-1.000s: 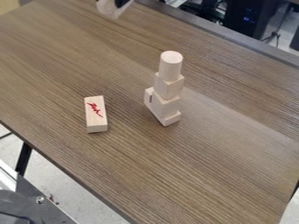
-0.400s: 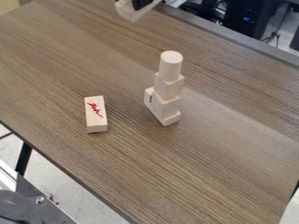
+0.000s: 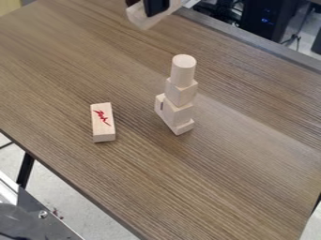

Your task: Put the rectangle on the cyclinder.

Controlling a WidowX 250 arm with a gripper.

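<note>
In the camera view, I have my gripper (image 3: 147, 9) at the top edge of the frame, a little left of centre, and it is closed around a pale wooden rectangle (image 3: 142, 20). The rectangle sits at a tilt against the dark fingers (image 3: 156, 6), one of which crosses in front of it; its lower left end pokes out below them.

The cylinder (image 3: 182, 71) stands upright, lower and to the right of my gripper, in the upper middle of the frame. The rectangle I'm holding is apart from it, up and to its left. Under the cylinder I see an upper block (image 3: 180, 93), then a lower block (image 3: 177, 113), and at the bottom a base piece (image 3: 183, 127). Another pale piece (image 3: 159, 104) shows against the left side of the lower block.

Left of the stack, well apart from my gripper, a separate block (image 3: 103, 123) with red marks on top lies on the brown wooden table (image 3: 244, 173). Dark equipment (image 3: 263, 21) shows at the upper right, and a metal part (image 3: 39, 211) at the lower left.
</note>
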